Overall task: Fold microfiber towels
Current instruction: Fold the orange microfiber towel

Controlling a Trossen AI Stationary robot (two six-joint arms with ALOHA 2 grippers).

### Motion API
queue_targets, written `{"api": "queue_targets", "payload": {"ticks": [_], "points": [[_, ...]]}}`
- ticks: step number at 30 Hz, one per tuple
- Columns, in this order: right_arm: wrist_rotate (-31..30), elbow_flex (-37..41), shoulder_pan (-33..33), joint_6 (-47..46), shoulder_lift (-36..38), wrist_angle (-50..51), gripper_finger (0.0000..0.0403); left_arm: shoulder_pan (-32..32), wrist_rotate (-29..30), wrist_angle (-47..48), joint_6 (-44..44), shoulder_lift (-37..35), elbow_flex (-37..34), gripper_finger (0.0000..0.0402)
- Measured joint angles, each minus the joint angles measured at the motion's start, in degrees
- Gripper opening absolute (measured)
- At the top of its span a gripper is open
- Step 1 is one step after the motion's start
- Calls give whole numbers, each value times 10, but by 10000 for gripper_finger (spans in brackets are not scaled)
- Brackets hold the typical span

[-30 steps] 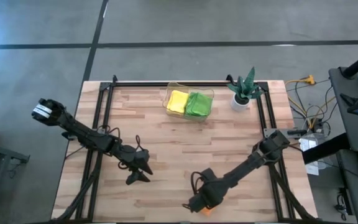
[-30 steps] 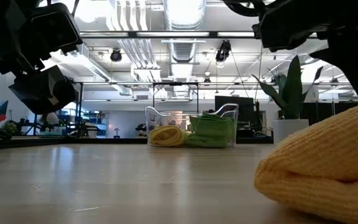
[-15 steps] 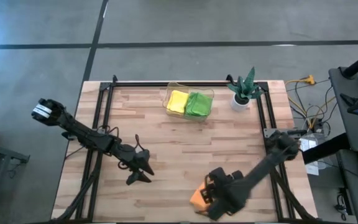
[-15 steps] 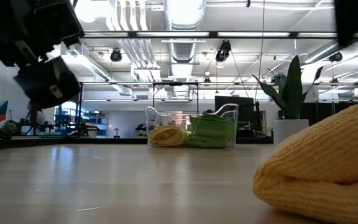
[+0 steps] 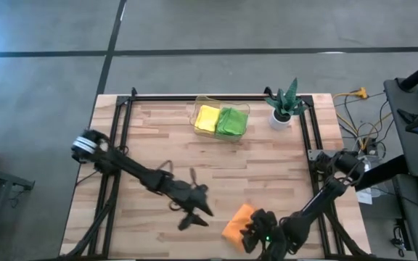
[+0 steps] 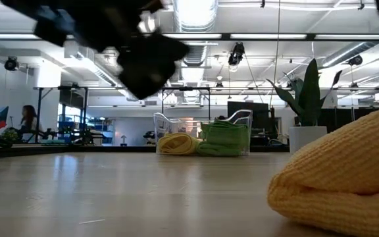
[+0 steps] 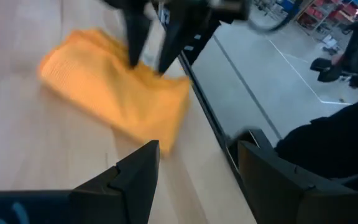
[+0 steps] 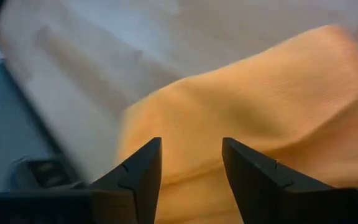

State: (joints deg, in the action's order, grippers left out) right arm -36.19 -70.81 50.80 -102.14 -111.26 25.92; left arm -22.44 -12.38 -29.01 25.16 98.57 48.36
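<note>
A folded orange towel (image 5: 236, 223) lies flat on the table near the near edge, right of centre; it also shows in the low view (image 6: 347, 178). My right gripper (image 5: 252, 233) is open at the towel's near right side, its fingers (image 7: 134, 53) pointing down at it; the towel fills the right wrist view (image 8: 247, 112). My left gripper (image 5: 194, 215) is open and empty just left of the towel, its own fingers at the bottom of the left wrist view (image 7: 197, 171). A yellow towel (image 5: 207, 117) and green towels (image 5: 232, 121) lie folded in a clear bin. My right gripper's open fingertips (image 7: 160, 65) stand on or just over the orange towel's top face (image 7: 114, 93), coming from above. I cannot tell whether they touch it. The towel lies flat on the table.
The clear bin (image 5: 221, 109) stands at the far middle of the table. A spiky green plant in a white pot (image 5: 281, 109) stands to its right. Bare wood lies between the bin and the arms. Cables and equipment sit off the table's right edge.
My left gripper has swept toward the table's right and near edges, up to the orange towel. My right gripper has turned and opened part way at the towel's near right side and the towel shows uncovered.
</note>
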Motion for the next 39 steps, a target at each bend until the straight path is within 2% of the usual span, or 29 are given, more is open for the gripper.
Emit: {"api": "queue_targets", "payload": {"ticks": [10,15,23,33,39], "points": [[-40,59,-10,-13,20,-2,163,3,-87,32,28,205,246,202],[-60,95,-4,-45,29,4,162,3,-106,40,75,267,310,202],[-58,142,5,-75,29,-30,162,-1,-120,41,164,308,326,202],[-61,157,18,-73,32,-32,162,-18,-149,45,200,305,319,202],[-62,136,19,17,66,-32,162,-15,-175,50,228,292,318,202]]}}
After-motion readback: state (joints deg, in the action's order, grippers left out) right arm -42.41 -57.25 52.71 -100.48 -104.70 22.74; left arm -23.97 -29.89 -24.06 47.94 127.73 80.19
